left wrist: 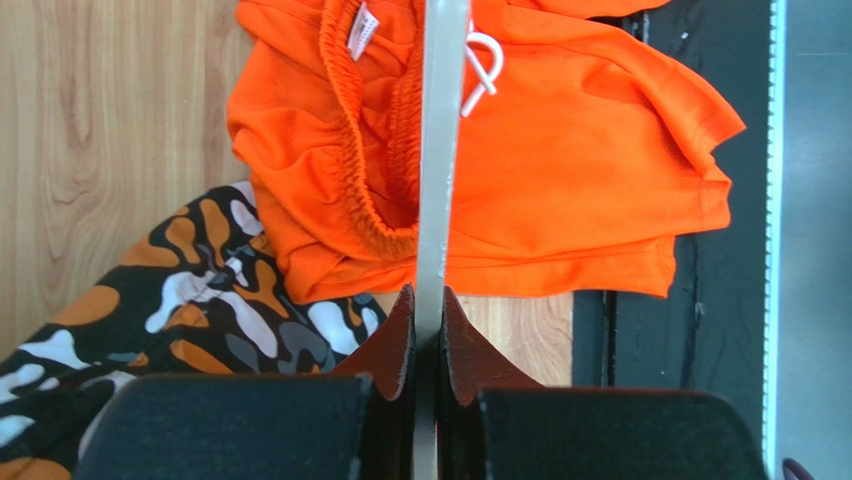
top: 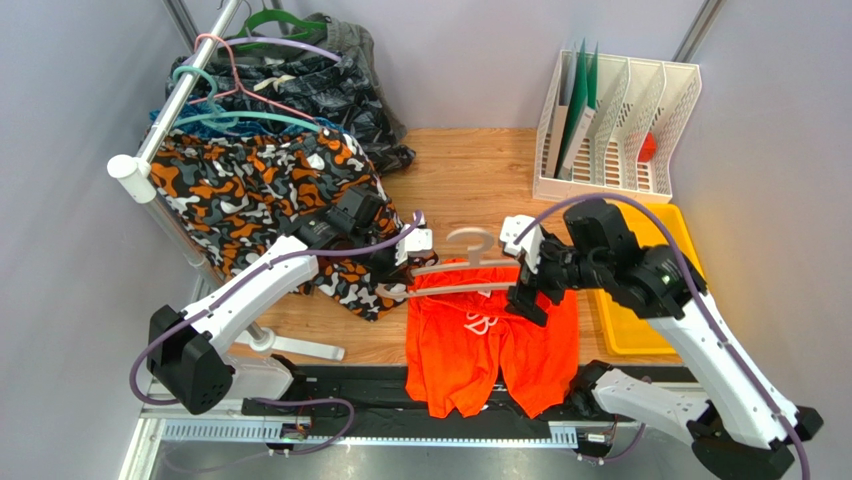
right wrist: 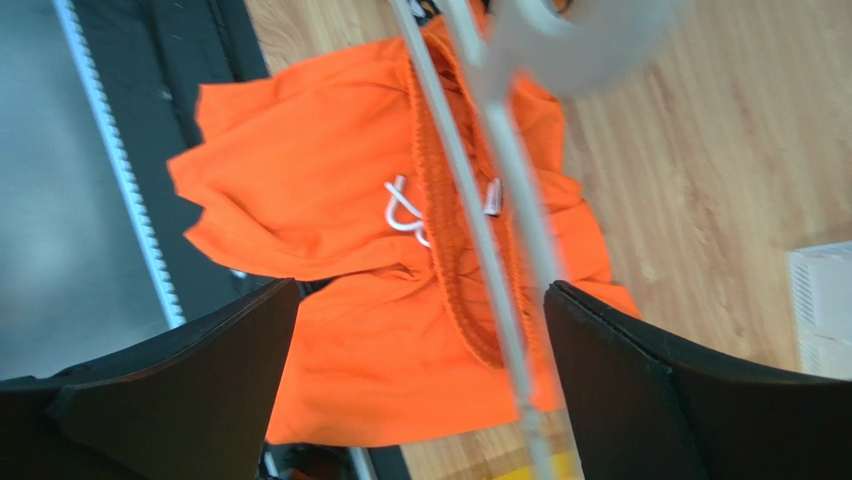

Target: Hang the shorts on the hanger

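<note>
The bright orange shorts lie flat at the table's near edge, white drawstring up. The cream hanger is held in the air above their elastic waist, hook pointing away. My left gripper is shut on the hanger's left end. In the left wrist view its brown pads pinch the pale bar, which runs out over the shorts. My right gripper hovers at the hanger's right end, open. In the right wrist view its gripper stands wide, holding nothing, above the shorts and the blurred hanger bars.
Camouflage shorts and dark shorts hang from a rail at the back left with thin coloured hangers. A white file rack stands at the back right. A yellow tray lies under my right arm.
</note>
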